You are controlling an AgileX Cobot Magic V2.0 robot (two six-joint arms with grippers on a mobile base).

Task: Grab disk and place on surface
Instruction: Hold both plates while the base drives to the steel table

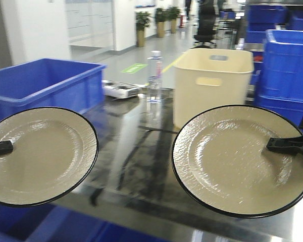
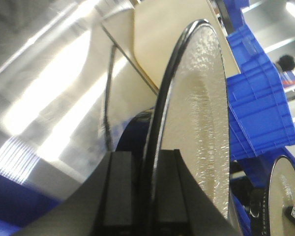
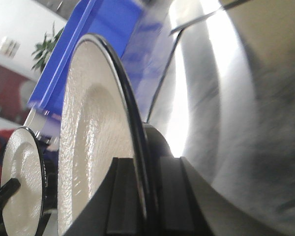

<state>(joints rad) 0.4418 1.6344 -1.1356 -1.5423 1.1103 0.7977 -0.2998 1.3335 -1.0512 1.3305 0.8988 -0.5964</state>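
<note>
— cream with a black rim, both of them. where do your disks sit against the cream tub (image 1: 213,85)?
— the right disk (image 1: 240,161) hangs just in front of the tub, nearer you; the left disk (image 1: 40,156) is well off to the tub's left, also nearer you. both are tilted in the air over the near side of the surface (image 1: 141,166), neither resting on it as far as i can judge.
— and your grip?
— the left gripper (image 2: 145,191) is closed to a narrow slot with the left disk's rim pinched in it; the right gripper (image 3: 146,196) does the same on the right disk. each bites only the outer edge, which leaves the underside free to land flat.
— why so far apart?
— i judge so the rims can't knock and each gets its own bare patch. the blue crate (image 1: 45,85) lies left of the tub, the water bottle (image 1: 155,75) just beside its left wall.
— next?
— level each disk and lower it gently; a rim-only hold may let it swing.
</note>
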